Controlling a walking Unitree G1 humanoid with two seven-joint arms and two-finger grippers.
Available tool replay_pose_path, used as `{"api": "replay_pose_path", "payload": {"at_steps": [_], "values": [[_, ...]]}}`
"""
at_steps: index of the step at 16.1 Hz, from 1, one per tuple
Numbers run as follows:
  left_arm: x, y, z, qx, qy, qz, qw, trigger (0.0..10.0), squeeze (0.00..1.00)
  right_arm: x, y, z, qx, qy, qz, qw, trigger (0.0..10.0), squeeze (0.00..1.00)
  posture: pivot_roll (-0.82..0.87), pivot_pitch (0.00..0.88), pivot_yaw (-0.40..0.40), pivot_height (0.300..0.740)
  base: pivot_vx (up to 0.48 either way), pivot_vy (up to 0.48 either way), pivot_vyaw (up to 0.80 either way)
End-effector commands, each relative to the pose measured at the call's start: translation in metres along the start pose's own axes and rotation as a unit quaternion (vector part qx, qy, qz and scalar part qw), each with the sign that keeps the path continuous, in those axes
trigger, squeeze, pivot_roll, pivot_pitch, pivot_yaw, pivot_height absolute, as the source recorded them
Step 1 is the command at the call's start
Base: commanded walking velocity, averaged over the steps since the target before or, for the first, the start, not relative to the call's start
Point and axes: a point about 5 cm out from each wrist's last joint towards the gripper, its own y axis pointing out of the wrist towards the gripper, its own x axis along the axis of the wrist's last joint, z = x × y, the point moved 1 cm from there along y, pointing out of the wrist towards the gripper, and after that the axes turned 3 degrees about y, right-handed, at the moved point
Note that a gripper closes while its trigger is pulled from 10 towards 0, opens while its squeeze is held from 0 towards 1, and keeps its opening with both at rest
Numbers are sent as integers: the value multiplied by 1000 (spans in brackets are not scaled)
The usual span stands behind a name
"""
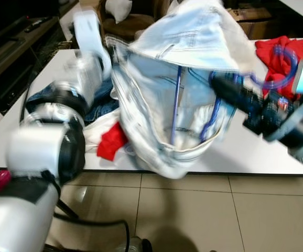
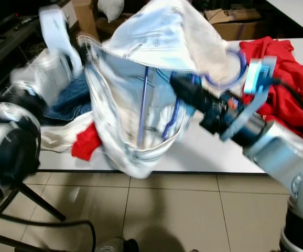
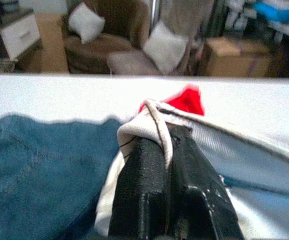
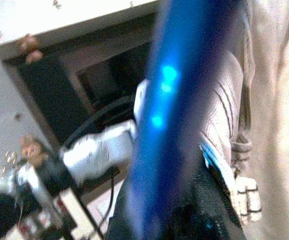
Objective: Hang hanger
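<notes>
A pale, washed-out denim garment hangs lifted above the white table, its open waistband sagging toward the front edge. My left gripper is shut on the garment's white hem at the upper left of the cloth. Inside the opening is a translucent blue hanger; its hook curls back over my right wrist. My right gripper reaches into the garment from the right and is shut on the hanger, whose blue bar runs close across the right wrist view. The picture is blurred by motion.
Dark blue jeans and a red cloth lie on the table under my left arm. A red garment is heaped at the right. Beyond the table stand an armchair with pillows and cardboard boxes. Tiled floor lies below.
</notes>
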Motion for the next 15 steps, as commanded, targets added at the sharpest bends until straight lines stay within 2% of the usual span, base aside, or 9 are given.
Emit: {"api": "replay_pose_path", "payload": {"at_steps": [1, 3, 4, 5, 7, 8, 13, 14, 15], "values": [[-14, -3, 15, 22, 18, 24, 999, 0, 0, 18, -1, 10, 25, 0, -46, 999, 10000, 0, -152, 0, 136, 740, 0, 0, 0], [-42, -3, 3, -25, 15, 51, 998, 0, 0, 30, 5, 1, -13, 24, -81, 996, 10000, 0, -162, 0, 139, 740, 0, 0, 0], [-63, -7, -16, -131, -39, 47, 990, 39, 0, 39, 13, -17, -88, 34, -104, 990, 10000, 0, -165, 0, 135, 740, 0, 0, 0], [-72, -10, -17, -147, -51, 47, 987, 3451, 0, 39, 17, -22, -106, 41, -107, 988, 10000, 0, -164, 0, 133, 740, 0, 0, 0], [-87, -14, -14, -146, -52, 53, 986, 6863, 0, 39, 22, -24, -124, 43, -105, 986, 10000, 0, -161, 0, 126, 740, 0, 0, 0], [-104, -20, -16, -171, -39, 61, 983, 10000, 0, 38, 28, -30, -148, 34, -93, 984, 10000, 0, -158, 0, 118, 740, 0, 0, 0], [-100, -37, 5, -164, -38, 3, 986, 10000, 0, 23, 38, -49, -210, 19, -44, 977, 10000, 0, -129, 0, 73, 740, 0, 0, 0], [-98, -42, 7, -170, -46, -5, 984, 10000, 1000, 20, 39, -51, -212, 24, -42, 976, 10000, 0, -122, 0, 66, 740, 0, 0, 0], [-92, -45, 5, -186, -58, -20, 981, 10000, 1000, 18, 40, -52, -214, 28, -43, 976, 10000, 0, -119, 0, 65, 740, 0, 0, 0]]}}
